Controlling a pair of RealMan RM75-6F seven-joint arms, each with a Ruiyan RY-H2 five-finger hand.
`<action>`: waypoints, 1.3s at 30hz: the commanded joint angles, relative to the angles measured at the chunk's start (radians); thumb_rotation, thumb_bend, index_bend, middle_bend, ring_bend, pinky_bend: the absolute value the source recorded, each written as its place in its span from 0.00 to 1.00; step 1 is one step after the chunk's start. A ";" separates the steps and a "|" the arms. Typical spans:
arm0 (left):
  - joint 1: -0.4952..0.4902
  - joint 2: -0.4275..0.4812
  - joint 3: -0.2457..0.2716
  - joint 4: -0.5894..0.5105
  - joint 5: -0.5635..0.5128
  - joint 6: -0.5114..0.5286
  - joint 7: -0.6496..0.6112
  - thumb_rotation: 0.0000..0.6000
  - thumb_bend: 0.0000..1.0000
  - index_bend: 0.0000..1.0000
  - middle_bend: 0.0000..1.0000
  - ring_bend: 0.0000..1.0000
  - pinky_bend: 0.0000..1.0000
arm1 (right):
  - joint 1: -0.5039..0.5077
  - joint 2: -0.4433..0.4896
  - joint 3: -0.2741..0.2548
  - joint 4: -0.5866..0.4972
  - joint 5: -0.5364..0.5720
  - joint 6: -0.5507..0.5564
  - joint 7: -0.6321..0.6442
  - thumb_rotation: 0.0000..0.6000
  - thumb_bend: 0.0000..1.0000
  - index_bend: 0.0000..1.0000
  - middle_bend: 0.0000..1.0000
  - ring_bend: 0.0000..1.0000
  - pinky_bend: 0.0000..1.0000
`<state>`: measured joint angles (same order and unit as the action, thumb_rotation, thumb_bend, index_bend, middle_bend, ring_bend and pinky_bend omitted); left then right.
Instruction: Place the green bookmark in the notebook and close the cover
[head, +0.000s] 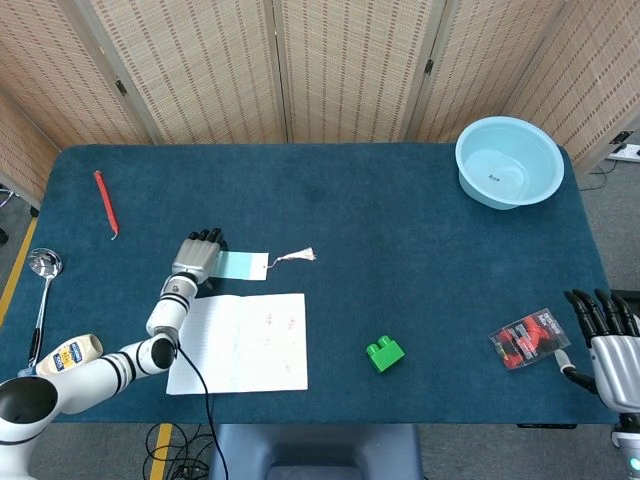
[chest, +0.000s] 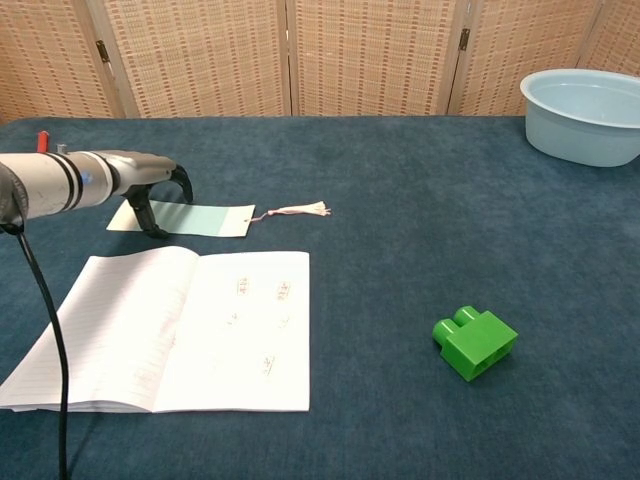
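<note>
The left hand (chest: 150, 190) arches over the left end of the pale green paper bookmark (chest: 205, 219), fingertips down on it; whether it grips is unclear. The open white lined notebook (chest: 180, 330) lies just beside on the blue-carpeted worktop (chest: 400, 230). The right hand (head: 603, 335) rests fingers apart, empty.

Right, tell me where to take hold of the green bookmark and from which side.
Take the green bookmark at its left end, coming from above, probably by sliding a fingertip under the edge. It lies flat on the table just beyond the open notebook, so there is no raised side to grip. The left hand is already over that end, and the tassel at the right end is too flimsy.
</note>
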<state>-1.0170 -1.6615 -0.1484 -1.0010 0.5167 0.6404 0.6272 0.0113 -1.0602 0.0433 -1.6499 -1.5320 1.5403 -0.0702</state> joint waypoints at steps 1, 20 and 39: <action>-0.008 -0.004 0.009 0.004 -0.017 0.001 0.012 1.00 0.31 0.25 0.05 0.06 0.14 | -0.002 -0.001 0.000 0.002 0.000 0.002 0.002 1.00 0.23 0.11 0.12 0.00 0.05; -0.021 -0.028 0.024 0.023 -0.039 0.013 0.010 1.00 0.32 0.29 0.05 0.06 0.14 | -0.007 -0.001 0.000 0.006 0.003 0.005 0.004 1.00 0.23 0.11 0.12 0.00 0.05; 0.010 -0.030 0.016 0.026 0.065 0.031 -0.070 1.00 0.32 0.38 0.05 0.06 0.14 | -0.007 -0.001 0.000 0.003 -0.002 0.006 0.002 1.00 0.23 0.11 0.12 0.00 0.05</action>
<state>-1.0101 -1.6932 -0.1312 -0.9732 0.5749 0.6698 0.5627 0.0043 -1.0612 0.0433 -1.6469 -1.5341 1.5466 -0.0681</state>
